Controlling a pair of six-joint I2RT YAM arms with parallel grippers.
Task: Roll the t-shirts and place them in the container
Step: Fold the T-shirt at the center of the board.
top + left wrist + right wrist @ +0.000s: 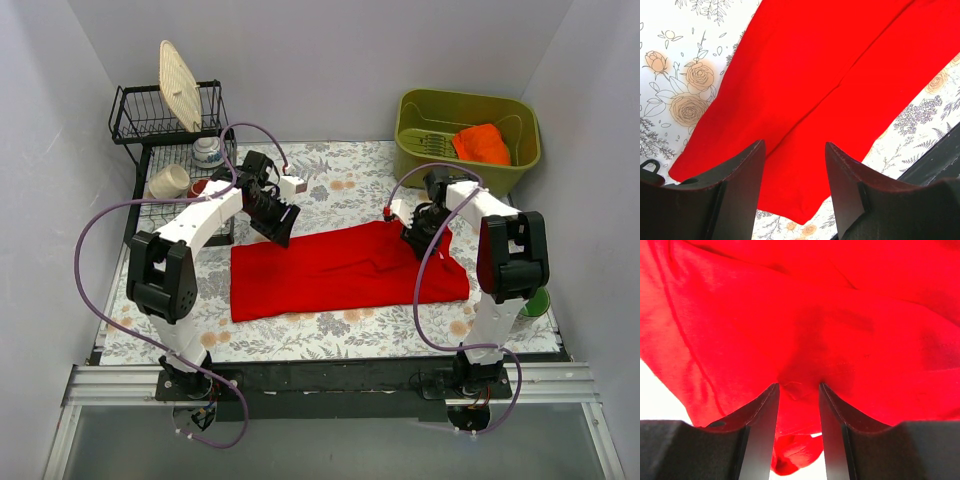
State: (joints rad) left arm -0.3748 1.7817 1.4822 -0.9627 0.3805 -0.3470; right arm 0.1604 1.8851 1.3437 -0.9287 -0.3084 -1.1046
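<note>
Dish rack: the dish rack (150, 120) stands at 10 o'clock on the worktop (330, 335), holding cups and a round woven piece.
Left hand: the left hand (278, 222) (795, 147) is part open with nothing in it, hovering over the shirt's far left edge.
T-shirt: the red t-shirt (340, 265) (815, 75) (840, 315) lies mid-worktop, folded into a long flat band running 9 to 3 o'clock.
Right hand: the right hand (418, 240) (799, 386) is at the band's 3 o'clock end, fingers part open over the red cloth.
Green basin: the green basin (465, 97) at 1 o'clock contains an orange cloth (482, 143).
Done: the fold into a strip looks finished.
Left: no rolled turns show, so the whole roll seems still ahead.
</note>
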